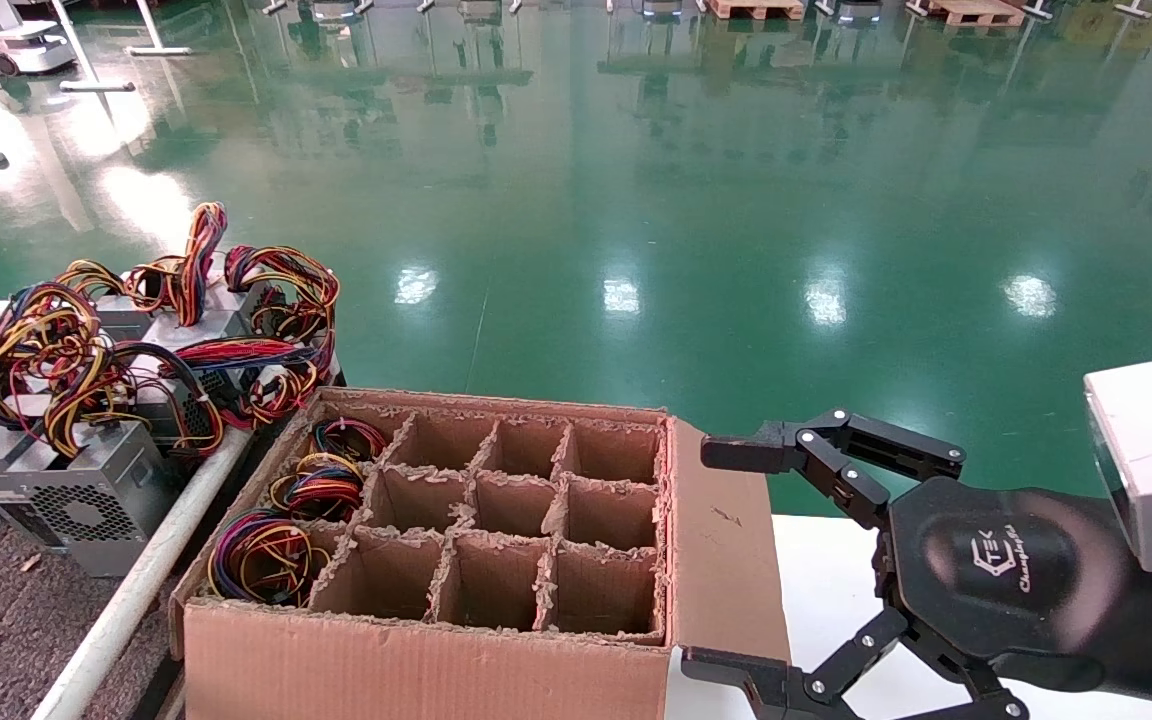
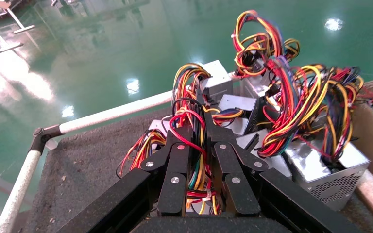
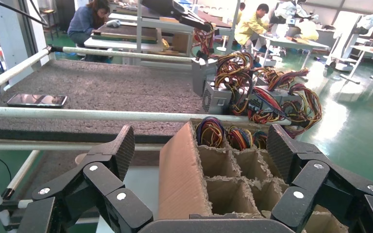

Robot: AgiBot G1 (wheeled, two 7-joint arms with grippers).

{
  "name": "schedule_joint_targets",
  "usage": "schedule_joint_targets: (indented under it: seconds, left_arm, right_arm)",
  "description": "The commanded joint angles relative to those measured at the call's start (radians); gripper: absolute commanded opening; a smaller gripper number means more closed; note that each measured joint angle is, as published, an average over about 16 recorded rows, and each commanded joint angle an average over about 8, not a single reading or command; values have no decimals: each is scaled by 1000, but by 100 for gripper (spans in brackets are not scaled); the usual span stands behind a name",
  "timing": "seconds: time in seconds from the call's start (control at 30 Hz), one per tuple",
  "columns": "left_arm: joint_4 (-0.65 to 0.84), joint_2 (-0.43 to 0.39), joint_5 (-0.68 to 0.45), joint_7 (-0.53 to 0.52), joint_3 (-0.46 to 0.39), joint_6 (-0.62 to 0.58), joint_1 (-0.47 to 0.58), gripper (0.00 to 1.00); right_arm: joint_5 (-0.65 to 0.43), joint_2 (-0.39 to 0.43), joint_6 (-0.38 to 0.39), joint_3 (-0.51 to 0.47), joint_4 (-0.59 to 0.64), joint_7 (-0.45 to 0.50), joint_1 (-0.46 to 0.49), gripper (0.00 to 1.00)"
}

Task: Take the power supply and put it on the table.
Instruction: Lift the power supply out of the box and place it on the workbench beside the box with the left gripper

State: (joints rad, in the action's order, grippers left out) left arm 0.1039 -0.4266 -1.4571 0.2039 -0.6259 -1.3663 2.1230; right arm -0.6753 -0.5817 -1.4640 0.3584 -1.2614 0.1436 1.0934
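In the left wrist view my left gripper [image 2: 197, 130] is shut on the red, yellow and black wire bundle [image 2: 190, 145] of a power supply, whose silver-grey box is mostly hidden under the fingers. It is at the edge of the pile of other power supplies [image 2: 320, 170] on the dark grey speckled table [image 2: 87, 160]. The right wrist view shows that held unit [image 3: 201, 77] at the far side of the pile; I cannot tell whether it rests on the table. The head view does not show the left gripper. My right gripper [image 1: 716, 558] is open beside the cardboard box [image 1: 416, 670], holding nothing.
The divided box holds three wire bundles [image 1: 266, 555] in its left column. A white round rail [image 1: 136, 590] runs between box and table. Power supplies [image 1: 66, 490] crowd the table's far corner. A phone [image 3: 36, 100] lies nearer to me on the table. White tabletop [image 1: 826, 580] lies under the right gripper.
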Motion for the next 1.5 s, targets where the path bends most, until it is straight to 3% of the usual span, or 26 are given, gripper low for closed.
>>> schedule_joint_targets:
  seconds: [0.03,0.67,0.7,0.93,0.97,1.5]
  left_arm:
    - [2,-7,7,8,6,11,-21,0]
    - [-21,-33,53,14,47,45,-161,0]
    - [-23,-33,54,14,47,47,-165,6]
    - [-34,-34,60,19,51,65,-188,93]
    - [-35,-34,61,20,52,66,-190,100]
    - [-32,-33,58,19,50,61,-181,100]
  right_arm:
    - [0,0,0,0,0,0,0,100]
    - [0,0,0,0,0,0,0,100]
    - [0,0,0,0,0,0,0,100]
    - [0,0,0,0,0,0,0,100]
    - [0,0,0,0,0,0,0,100]
    - [0,0,0,0,0,0,0,100]
